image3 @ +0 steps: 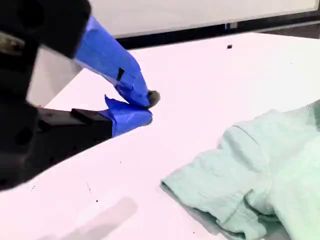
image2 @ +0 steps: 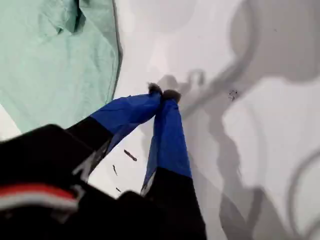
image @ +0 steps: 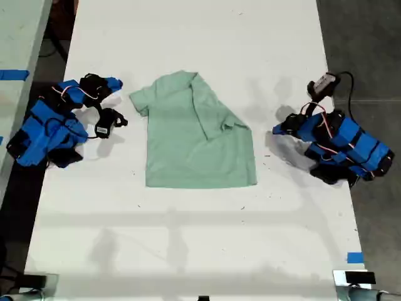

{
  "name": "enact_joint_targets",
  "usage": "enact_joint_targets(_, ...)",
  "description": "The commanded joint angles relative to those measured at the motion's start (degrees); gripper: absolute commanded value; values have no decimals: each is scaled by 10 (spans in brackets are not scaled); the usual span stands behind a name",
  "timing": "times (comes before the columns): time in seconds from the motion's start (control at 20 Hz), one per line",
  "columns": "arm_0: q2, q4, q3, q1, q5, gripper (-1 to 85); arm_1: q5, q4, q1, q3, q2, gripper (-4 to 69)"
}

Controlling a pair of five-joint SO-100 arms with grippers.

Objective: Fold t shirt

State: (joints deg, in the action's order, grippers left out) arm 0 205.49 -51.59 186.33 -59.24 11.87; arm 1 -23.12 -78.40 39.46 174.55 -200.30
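**Fold status: one side folded, remainder open**

The pale mint-green short-sleeved cloth t shirt [image: 197,135] lies flat near the middle of the white table [image: 188,238]. On the exterior view's right, one side with its sleeve is turned inward over the body, forming a diagonal edge. On the exterior view's left, the other sleeve is spread out unfolded. The hem edge lies straight along the near side.

My first gripper [image2: 162,93] rests on bare table just beside the shirt's edge, jaws pressed together, holding nothing. My second gripper [image3: 145,107] sits near the unfolded sleeve, jaws nearly closed and empty.

Judged remaining: fold the second side inward, then fold the length in half.
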Motion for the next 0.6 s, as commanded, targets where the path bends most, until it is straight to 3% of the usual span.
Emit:
enact_joint_targets(0.0, 5, 12, 23, 6, 3, -3, 16, 4, -35, 18, -6, 12)
enact_joint_targets(0.45, 4, 40, 21, 30, 48, -3, 17, 4, -35, 18, -6, 12)
enact_joint_targets(0.55, -71, 18, -66, 20, 55, -3, 13, 9, -30, 18, -6, 12)
